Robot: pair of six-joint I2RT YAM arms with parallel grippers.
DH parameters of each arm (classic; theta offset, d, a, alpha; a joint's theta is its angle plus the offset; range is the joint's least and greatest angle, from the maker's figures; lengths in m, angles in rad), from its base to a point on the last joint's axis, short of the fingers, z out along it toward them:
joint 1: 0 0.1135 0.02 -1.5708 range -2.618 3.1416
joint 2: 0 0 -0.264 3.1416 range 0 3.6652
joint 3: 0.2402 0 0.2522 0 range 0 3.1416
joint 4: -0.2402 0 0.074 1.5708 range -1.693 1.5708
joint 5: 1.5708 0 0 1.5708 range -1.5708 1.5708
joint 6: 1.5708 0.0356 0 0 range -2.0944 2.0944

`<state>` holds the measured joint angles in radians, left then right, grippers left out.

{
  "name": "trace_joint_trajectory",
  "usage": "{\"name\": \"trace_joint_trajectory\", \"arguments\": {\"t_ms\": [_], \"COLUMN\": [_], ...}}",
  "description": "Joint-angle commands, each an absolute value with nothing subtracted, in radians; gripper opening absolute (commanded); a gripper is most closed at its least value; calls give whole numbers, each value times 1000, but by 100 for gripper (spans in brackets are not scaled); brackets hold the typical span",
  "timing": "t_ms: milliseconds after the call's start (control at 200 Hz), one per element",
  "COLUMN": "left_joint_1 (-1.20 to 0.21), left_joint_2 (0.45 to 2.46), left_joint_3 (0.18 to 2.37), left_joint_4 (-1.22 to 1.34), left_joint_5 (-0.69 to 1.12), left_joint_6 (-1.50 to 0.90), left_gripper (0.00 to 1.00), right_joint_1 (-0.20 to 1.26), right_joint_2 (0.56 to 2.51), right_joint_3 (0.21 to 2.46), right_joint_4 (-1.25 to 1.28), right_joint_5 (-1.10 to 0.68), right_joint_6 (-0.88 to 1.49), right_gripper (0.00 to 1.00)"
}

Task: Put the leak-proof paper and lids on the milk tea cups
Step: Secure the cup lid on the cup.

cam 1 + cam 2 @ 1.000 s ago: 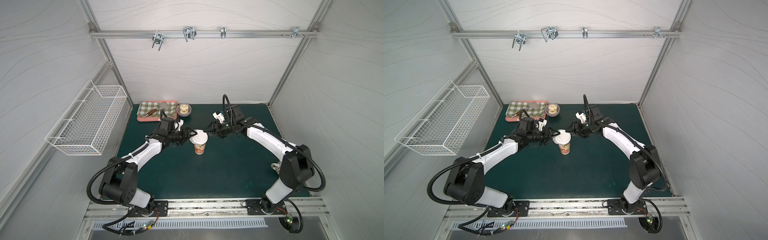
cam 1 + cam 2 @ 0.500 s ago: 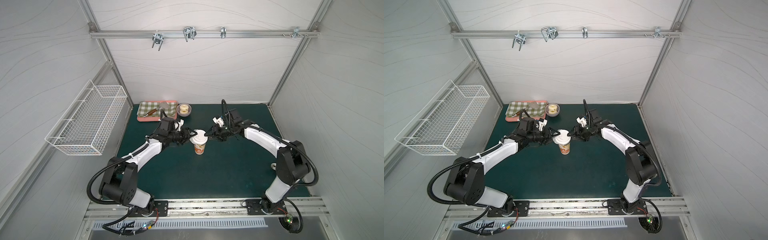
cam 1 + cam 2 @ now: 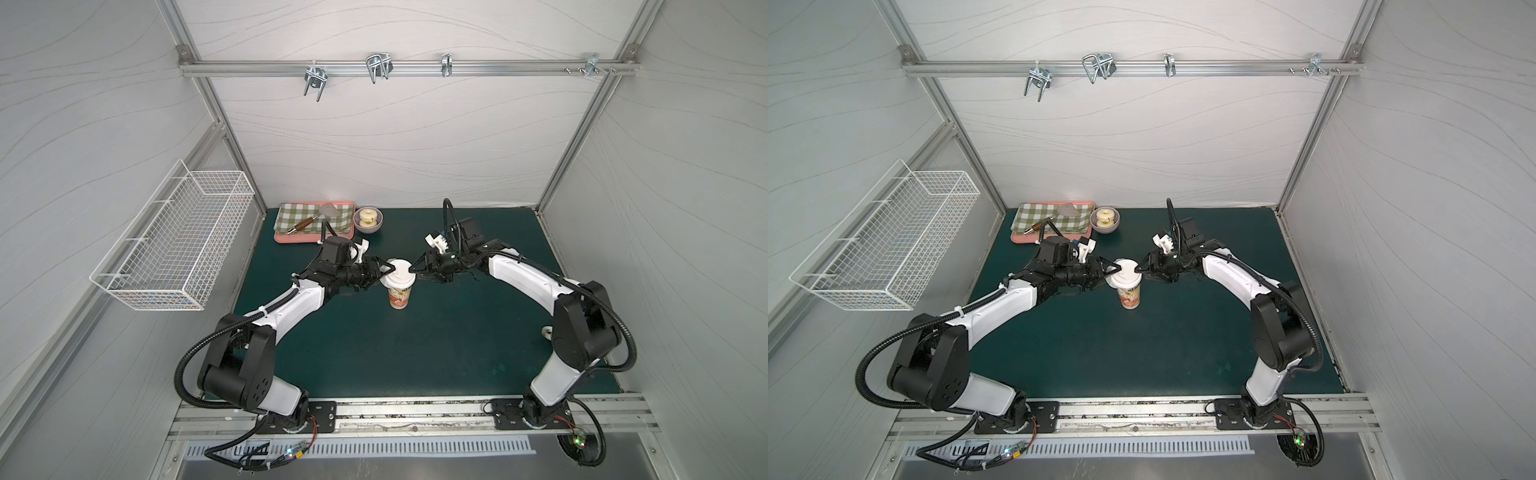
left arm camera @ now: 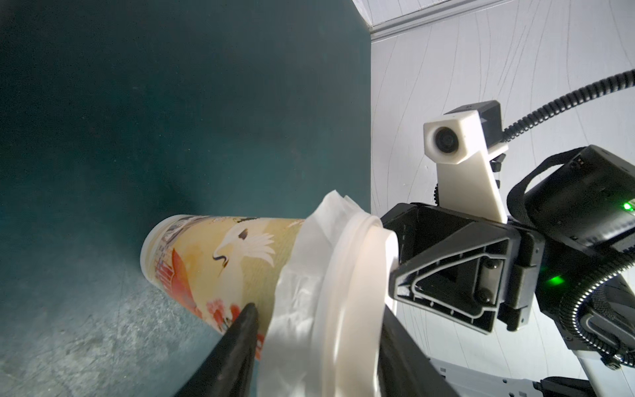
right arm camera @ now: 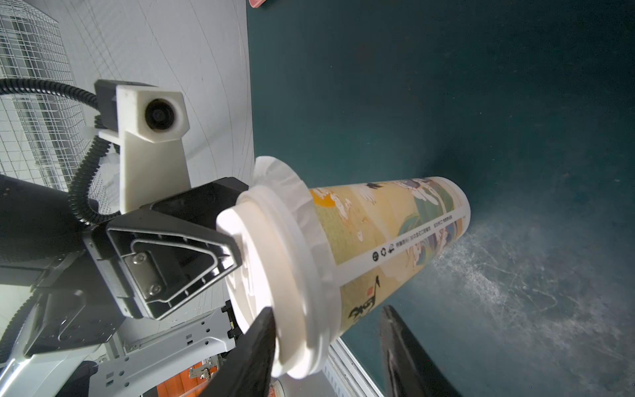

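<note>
The milk tea cup [image 3: 400, 297] [image 3: 1129, 297] stands upright mid-mat, printed with cranes. A stiff white domed lid [image 3: 399, 272] sits on its mouth. The leak-proof paper [image 4: 299, 292] [image 5: 302, 202] is caught under the lid, its crinkled edge hanging out around the rim. My left gripper [image 3: 386, 272] [image 4: 318, 307] closes on the lid's left edge, one finger on the lid's top and one under the rim by the paper. My right gripper [image 3: 412, 272] [image 5: 328, 311] straddles the right edge. One of its fingers is on the lid's top and the other is below the rim, beside the cup wall.
A pink tray [image 3: 286, 239] with a checked cloth and a wooden-handled tool lies at the back left. A lilac bowl [image 3: 368, 219] sits beside the tray. A white wire basket [image 3: 174, 249] hangs on the left wall. A small white thing [image 3: 547, 331] lies by the right arm.
My right gripper has come in to the cup's lid and closed on its edge. The left jaws have narrowed a little. The cup has stayed in place.
</note>
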<state>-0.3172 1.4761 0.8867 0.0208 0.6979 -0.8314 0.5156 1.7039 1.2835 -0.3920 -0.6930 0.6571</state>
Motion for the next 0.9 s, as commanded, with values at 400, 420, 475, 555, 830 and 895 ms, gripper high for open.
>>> {"name": "trace_joint_trajectory", "arguments": {"t_ms": [400,420,475,555,830,895], "left_joint_1": [-295,-295,-295,-295,-290,-288], "left_joint_2": [1465,1461,1451,1433,1401,1402], "left_joint_3": [851,857,874,900,950,950], "left_joint_4": [-52,-54,-62,-71,-65,-63], "left_joint_5": [674,677,688,703,733,735], "left_joint_6": [-848,-848,-847,-848,-870,-871], "left_gripper": [54,54,58,61,72,71], "right_joint_1": [509,509,510,510,515,518], "right_joint_2": [1735,1735,1736,1737,1743,1746], "right_joint_3": [1272,1272,1273,1275,1288,1291], "right_joint_4": [-455,-456,-457,-457,-462,-462], "right_joint_5": [-643,-642,-643,-642,-641,-641], "right_joint_6": [634,634,632,630,627,627], "right_gripper": [50,50,50,50,50,50]}}
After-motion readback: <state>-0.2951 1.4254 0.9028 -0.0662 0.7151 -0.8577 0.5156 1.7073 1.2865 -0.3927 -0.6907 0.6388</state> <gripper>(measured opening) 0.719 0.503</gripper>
